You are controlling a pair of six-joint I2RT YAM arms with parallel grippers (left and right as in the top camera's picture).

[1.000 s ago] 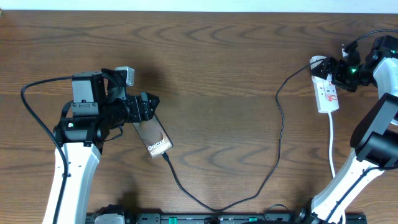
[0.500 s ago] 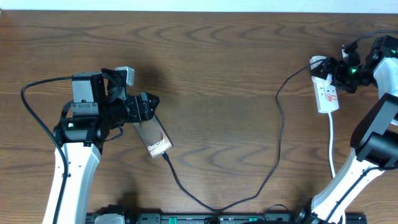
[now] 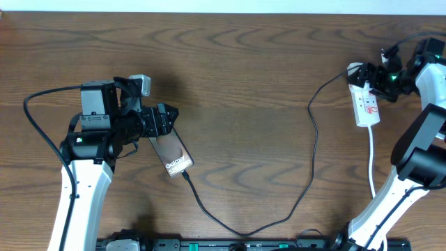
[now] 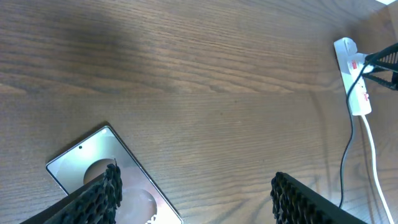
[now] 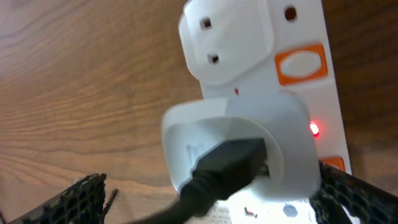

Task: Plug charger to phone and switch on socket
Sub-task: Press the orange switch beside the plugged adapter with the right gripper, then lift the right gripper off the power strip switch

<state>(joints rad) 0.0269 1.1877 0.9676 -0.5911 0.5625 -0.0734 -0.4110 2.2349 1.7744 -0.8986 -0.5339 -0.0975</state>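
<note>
The phone (image 3: 172, 152) lies flat on the table with its "Galaxy" lettering at the near end; it also shows in the left wrist view (image 4: 93, 168). The charger cable (image 3: 306, 188) runs from the phone's near end in a loop to a white adapter (image 5: 239, 140) plugged into the socket strip (image 3: 366, 104). My left gripper (image 3: 164, 120) is open, its left finger over the phone's far end (image 4: 196, 196). My right gripper (image 3: 382, 77) is open and straddles the adapter (image 5: 217, 202). A red light (image 5: 314, 129) glows on the strip (image 5: 249, 37) beside an orange switch (image 5: 300, 63).
The strip's white cord (image 3: 371, 160) runs toward the near edge by the right arm's base. The left arm's black cable (image 3: 38, 129) loops at the far left. The strip also shows far off in the left wrist view (image 4: 356, 84).
The right wrist has shifted slightly at the strip. The left arm, phone and cable have not moved.
</note>
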